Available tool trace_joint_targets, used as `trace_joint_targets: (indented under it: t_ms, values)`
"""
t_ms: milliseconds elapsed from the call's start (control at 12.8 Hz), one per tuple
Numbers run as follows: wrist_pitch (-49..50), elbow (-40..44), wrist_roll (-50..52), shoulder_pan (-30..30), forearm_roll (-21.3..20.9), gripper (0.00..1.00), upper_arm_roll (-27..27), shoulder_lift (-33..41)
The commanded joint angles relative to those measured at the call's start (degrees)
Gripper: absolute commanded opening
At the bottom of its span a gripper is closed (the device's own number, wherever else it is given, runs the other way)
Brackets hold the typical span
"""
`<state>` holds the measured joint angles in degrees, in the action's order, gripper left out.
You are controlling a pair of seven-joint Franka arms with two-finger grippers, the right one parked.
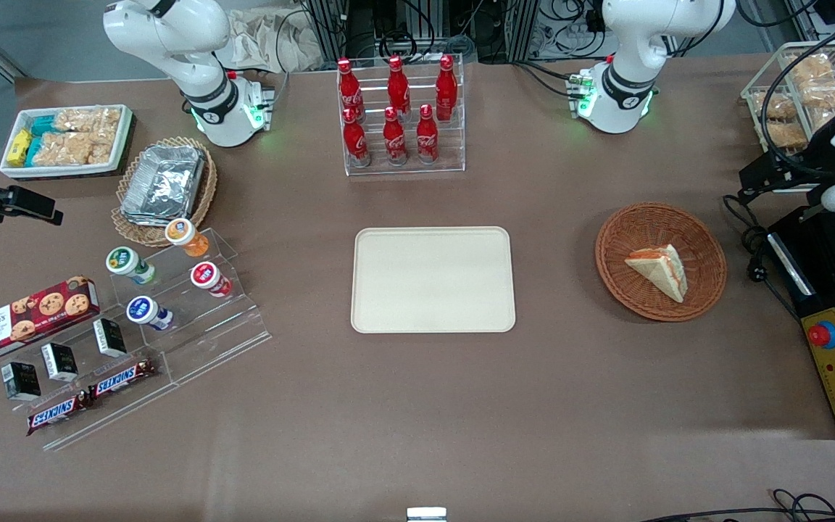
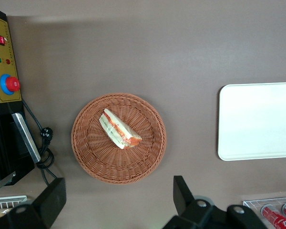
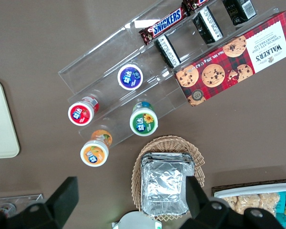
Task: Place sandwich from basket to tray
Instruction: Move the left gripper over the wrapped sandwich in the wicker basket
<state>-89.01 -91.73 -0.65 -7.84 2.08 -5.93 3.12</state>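
The sandwich (image 1: 660, 270) (image 2: 119, 130), a white-bread wedge with orange-red and green filling, lies in the round reddish-brown basket (image 1: 620, 232) (image 2: 86, 152). The cream tray (image 1: 432, 279) (image 2: 257, 121) lies flat beside the basket, toward the parked arm's end, with bare table between them. My gripper (image 2: 117, 198) hangs high above the table, over the strip just outside the basket's rim. It is open, its two black fingers (image 2: 183, 193) wide apart with nothing between them, well clear of the sandwich.
A black and yellow control box (image 1: 834, 362) (image 2: 7, 86) with a red button, and loose cables (image 1: 751, 239), lie beside the basket at the working arm's end. A rack of red cola bottles (image 1: 399, 116) stands farther from the front camera than the tray.
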Motion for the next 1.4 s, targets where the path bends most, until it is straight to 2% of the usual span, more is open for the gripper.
trace_joint_targets:
  t_ms: [0, 312, 702, 936, 1326]
  values:
    - [1.8, 2.3, 0.6, 0.5, 0.8, 1.0, 0.2, -1.0]
    - [3.0, 2.3, 2.6, 0.5, 0.4, 1.0, 0.0, -1.0]
    - [3.0, -2.0, 32.0, 0.5, -0.2, 1.0, -2.3, -0.2]
    - [-1.1, -9.7, 37.1, 0.5, -0.1, 1.0, -5.4, 2.6]
    - [-20.0, -31.0, 52.2, 0.4, -0.3, 1.0, -5.4, 8.0]
